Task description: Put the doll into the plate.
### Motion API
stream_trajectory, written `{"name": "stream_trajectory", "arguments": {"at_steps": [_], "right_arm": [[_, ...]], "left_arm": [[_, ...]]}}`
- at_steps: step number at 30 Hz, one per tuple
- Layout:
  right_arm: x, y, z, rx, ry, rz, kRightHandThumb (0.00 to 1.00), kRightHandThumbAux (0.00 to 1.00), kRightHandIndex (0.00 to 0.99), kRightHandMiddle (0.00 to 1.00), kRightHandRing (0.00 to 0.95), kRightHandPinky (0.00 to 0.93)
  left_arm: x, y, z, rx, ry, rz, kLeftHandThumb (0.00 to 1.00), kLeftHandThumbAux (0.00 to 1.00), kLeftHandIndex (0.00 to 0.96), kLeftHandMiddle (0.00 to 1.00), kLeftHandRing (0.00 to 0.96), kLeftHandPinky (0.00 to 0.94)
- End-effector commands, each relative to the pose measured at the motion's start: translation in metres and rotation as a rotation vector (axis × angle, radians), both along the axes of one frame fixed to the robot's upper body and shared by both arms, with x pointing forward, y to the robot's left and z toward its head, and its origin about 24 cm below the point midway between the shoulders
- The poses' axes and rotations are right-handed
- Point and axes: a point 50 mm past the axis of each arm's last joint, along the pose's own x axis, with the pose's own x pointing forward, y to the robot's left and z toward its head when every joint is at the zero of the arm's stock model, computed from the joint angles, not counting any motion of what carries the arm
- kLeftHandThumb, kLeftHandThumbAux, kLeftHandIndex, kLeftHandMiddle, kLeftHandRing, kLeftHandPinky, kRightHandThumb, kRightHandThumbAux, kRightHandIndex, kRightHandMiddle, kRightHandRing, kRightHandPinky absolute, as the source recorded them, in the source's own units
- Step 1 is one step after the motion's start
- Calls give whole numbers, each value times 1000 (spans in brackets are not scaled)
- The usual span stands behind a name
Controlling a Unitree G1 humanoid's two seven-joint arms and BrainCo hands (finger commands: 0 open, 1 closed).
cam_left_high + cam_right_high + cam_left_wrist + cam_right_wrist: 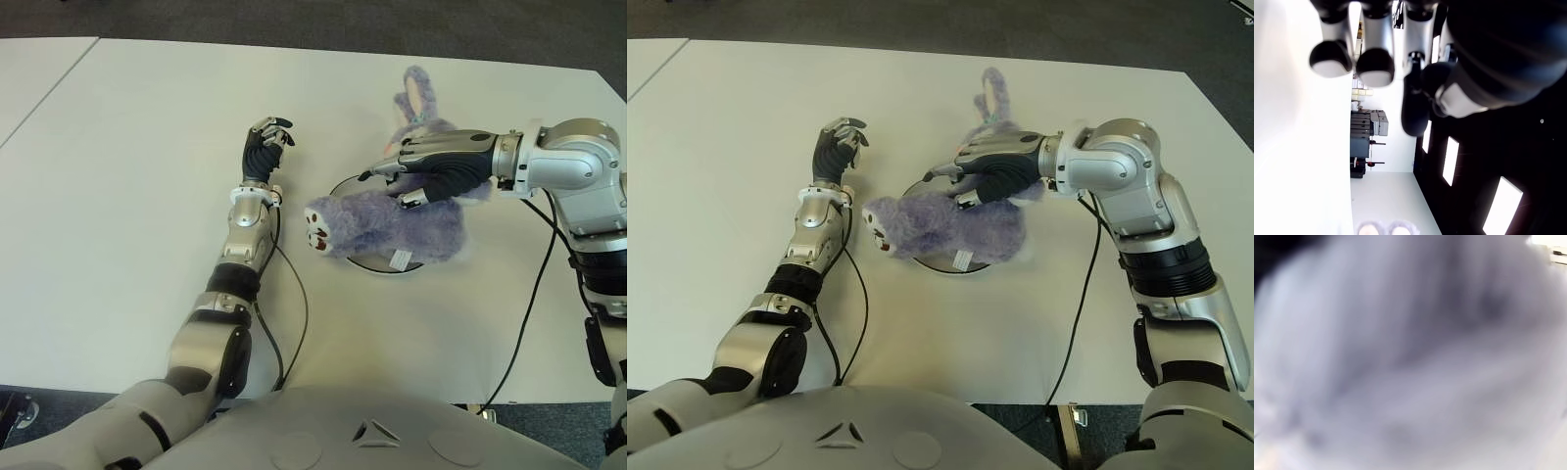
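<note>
The purple plush doll point(387, 227) lies across the plate point(345, 186) in the middle of the white tabletop point(127, 166), covering nearly all of it; only thin arcs of the dark rim show at the plate's 10 o'clock and 6 o'clock edges. The doll's feet point toward 9 o'clock and its long ears point(416, 96) stick out toward 1 o'clock, off the plate. The right hand point(431, 168) reaches in from 3 o'clock and sits on top of the doll's body, its fingers point(384, 168) mostly spread, so the hand hides the doll's middle. A black cable point(534, 294) trails from the right arm down to the tabletop's near edge. The left hand point(265, 147) shows at 10 o'clock of the plate, apart from it, fingers loosely bent and holding nothing. The left wrist view shows those fingertips point(1374, 66) bare, with a room beyond. The right wrist view is filled by blurred purple fur point(1400, 352) alone.
</note>
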Motion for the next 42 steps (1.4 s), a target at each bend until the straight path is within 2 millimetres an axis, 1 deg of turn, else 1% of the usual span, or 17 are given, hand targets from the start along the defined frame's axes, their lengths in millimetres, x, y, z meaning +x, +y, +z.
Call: {"name": "stream_trajectory", "arguments": {"at_steps": [1,7,9,13,15,20,27,34,37,40,42], "right_arm": [[5,-5,-1,-42,3,0,563,177,0,0,1,13],[15,-15,5,-24,40,-40,550,146,0,0,0,28],[18,-17,13,-28,41,-36,560,132,0,0,0,22],[16,-19,32,-25,15,-15,557,117,0,0,0,9],[15,-22,35,-15,-8,-15,544,113,0,0,0,3],[13,-27,37,24,-18,-5,527,114,0,0,0,0],[17,-33,39,132,135,-64,561,136,0,0,0,0],[18,-33,40,137,69,-77,597,150,0,0,0,0],[18,-35,38,173,91,-97,612,153,0,0,0,0],[20,-36,37,261,132,-105,627,156,0,0,0,0],[21,-37,38,273,116,-99,635,162,0,0,0,0]], "left_arm": [[-16,2,-32,-24,122,18,713,702,442,879,881,872],[-16,1,-32,-20,126,20,713,702,442,879,881,873],[-16,1,-33,-19,128,21,713,703,442,879,882,871],[-16,2,-33,-17,130,16,712,703,442,878,882,868],[-16,2,-33,-18,130,16,713,703,442,878,881,870],[-16,1,-33,-25,134,14,714,702,443,877,880,875],[-16,1,-34,-22,135,9,715,702,443,876,879,872],[-16,2,-34,-23,130,2,714,702,443,875,879,869],[-16,1,-34,-24,129,1,714,701,443,874,878,872],[-17,2,-35,-26,134,-1,715,701,443,874,878,872],[-17,2,-35,-25,135,-2,714,701,443,874,878,870]]}}
